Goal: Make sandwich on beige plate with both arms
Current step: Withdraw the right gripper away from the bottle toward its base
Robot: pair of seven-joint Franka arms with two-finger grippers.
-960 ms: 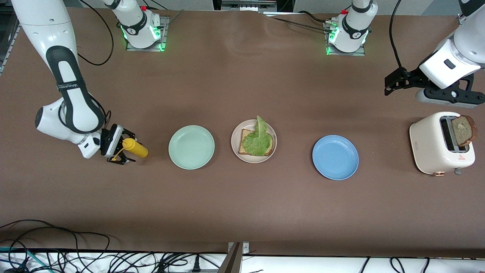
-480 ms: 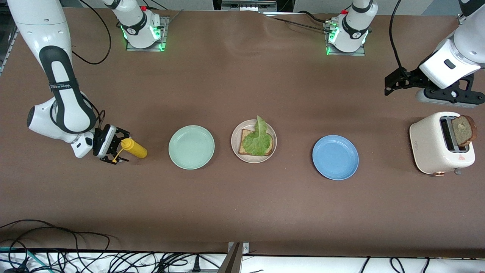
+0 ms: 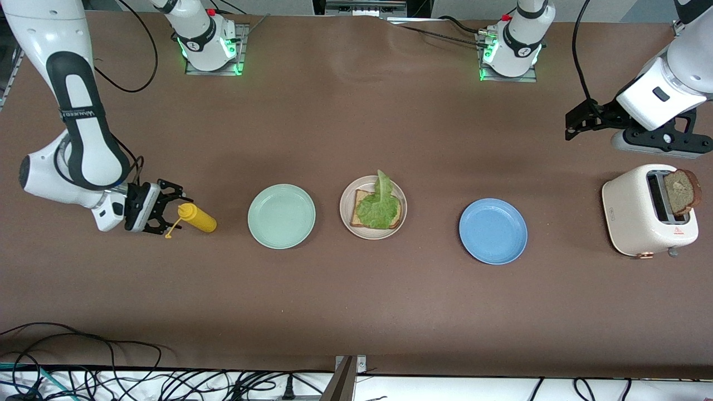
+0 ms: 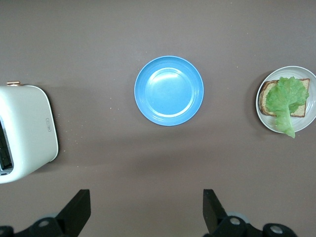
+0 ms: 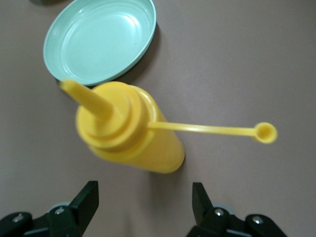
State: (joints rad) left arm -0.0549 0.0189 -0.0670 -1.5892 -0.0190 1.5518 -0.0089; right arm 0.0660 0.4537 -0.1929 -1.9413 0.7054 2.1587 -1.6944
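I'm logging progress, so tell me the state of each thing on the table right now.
beige plate: holds one bread slice topped with lettuce
toaster: bread slice sticking up from slot
mustard bottle: cap off, dangling
left gripper: open, waiting
right gripper: open beside mustard bottle

1. Toaster [image 4: 24, 132]: cut by the left wrist view's edge; slots barely show.
2. Bread slice [image 3: 682, 191] in the toaster: lower part hidden inside the slot.
3. Lettuce leaf [image 3: 380, 207] covers most of the bread slice under it; only crust edges show on the beige plate [image 3: 346, 196].
4. Mint green plate [image 5: 98, 42]: rim clipped by the right wrist view's edge.
5. Yellow bottle [image 5: 131, 131]: nozzle blurred close to the lens; base hidden by its own body.
6. Both arms: upper links run out of the front view.
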